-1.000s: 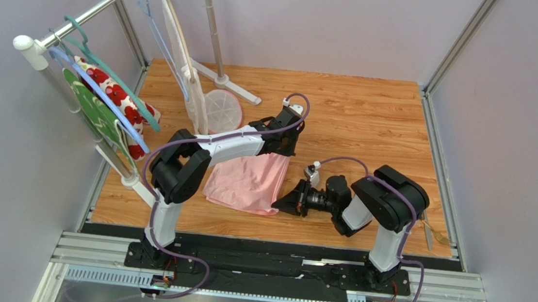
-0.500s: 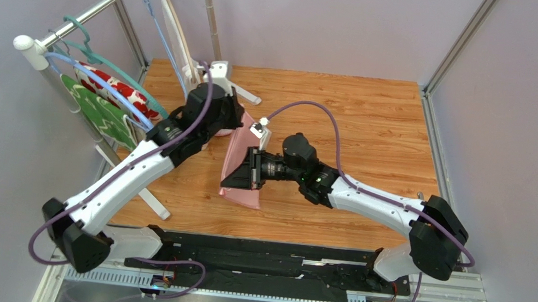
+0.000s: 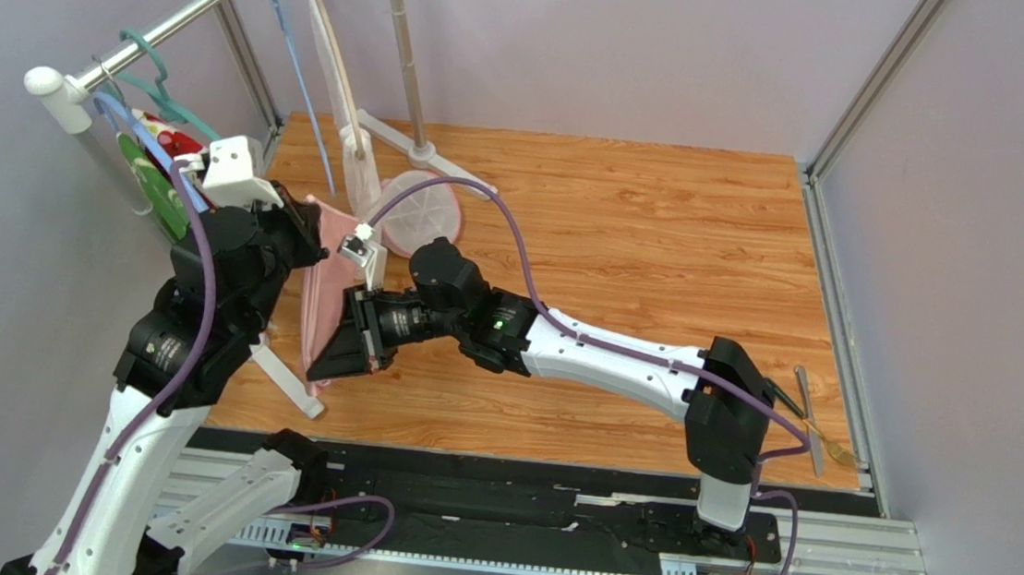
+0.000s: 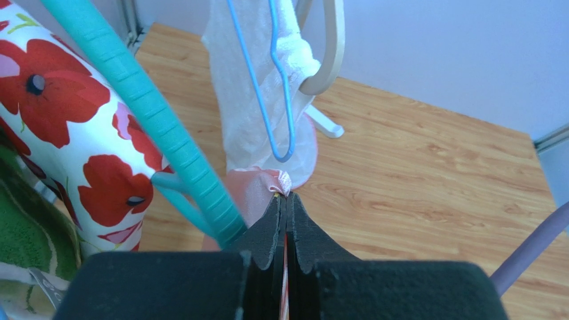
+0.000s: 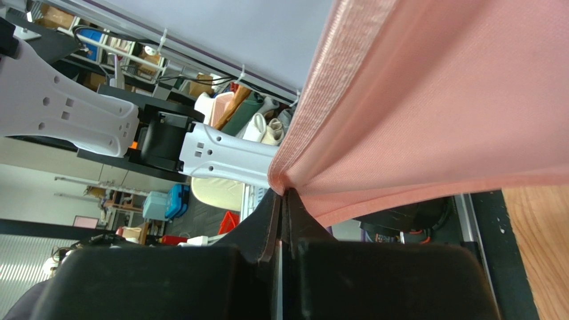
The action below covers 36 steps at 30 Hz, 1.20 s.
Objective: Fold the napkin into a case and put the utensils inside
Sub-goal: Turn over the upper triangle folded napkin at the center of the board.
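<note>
Over the table's (image 3: 647, 244) left edge, seen from above, the left gripper (image 3: 306, 228) and right gripper (image 3: 331, 358) hold the napkin (image 3: 325, 292) stretched in the air beside the rack (image 3: 164, 28). The utensils (image 3: 810, 418) lie at the far right. Folding looks not yet begun; the next move calls for hanging the cloth on the rack.

Left wrist view: jaws pinched together on a pink corner.

Right wrist view: jaws clamped on the hem.

No brand or writing is legible anywhere.
</note>
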Tool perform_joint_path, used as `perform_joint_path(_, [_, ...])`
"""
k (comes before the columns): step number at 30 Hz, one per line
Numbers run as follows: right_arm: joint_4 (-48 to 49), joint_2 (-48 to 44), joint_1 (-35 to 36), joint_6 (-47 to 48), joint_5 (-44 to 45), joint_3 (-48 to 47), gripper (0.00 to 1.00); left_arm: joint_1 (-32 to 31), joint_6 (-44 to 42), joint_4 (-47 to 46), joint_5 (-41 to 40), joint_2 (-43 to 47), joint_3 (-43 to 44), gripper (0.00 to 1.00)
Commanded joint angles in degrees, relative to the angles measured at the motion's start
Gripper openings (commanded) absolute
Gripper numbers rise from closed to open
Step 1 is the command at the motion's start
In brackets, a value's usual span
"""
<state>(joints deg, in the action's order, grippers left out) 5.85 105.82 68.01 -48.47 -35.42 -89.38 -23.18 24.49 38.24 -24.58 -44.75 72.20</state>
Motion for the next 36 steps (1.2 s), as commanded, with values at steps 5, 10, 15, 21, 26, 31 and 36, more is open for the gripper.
perform_joint_path(5, [21.68,-1.58,-1.73,-10.58,-6.76,15.08,0.00,0.94,-1.91,-7.64,6.28,-11.28,-2.23,0.00])
perform_joint_path(10, [38.68,-4.66,-9.01,-17.61,-8.00,37.49,0.00,-9.76,-0.67,-20.29,4.02,-28.25,-3.65,0.00])
perform_joint_path(15, [65.50,-0.10,-17.63,-25.79,-10.54,59.11,0.00,-16.36,0.56,-27.33,2.34,-54.53,5.30,0.00])
perform_joint_path(21, [74.22,4.30,-25.37,-25.19,-12.22,68.11,0.00,-19.80,-0.94,-35.85,5.32,-69.93,13.66,0.00])
perform_joint_path(26, [68.89,4.92,-30.91,-21.59,-13.01,71.63,0.00,-20.85,-0.23,-36.92,9.28,-75.56,17.88,0.00])
perform_joint_path(31, [66.23,4.31,-32.50,-18.42,-11.96,74.00,0.00,-21.91,0.64,-36.22,11.22,-78.03,20.77,0.00])
perform_joint_path(36, [65.35,3.26,-32.67,-18.06,-10.47,76.11,0.00,-22.17,1.09,-35.34,12.27,-80.58,23.24,0.00])
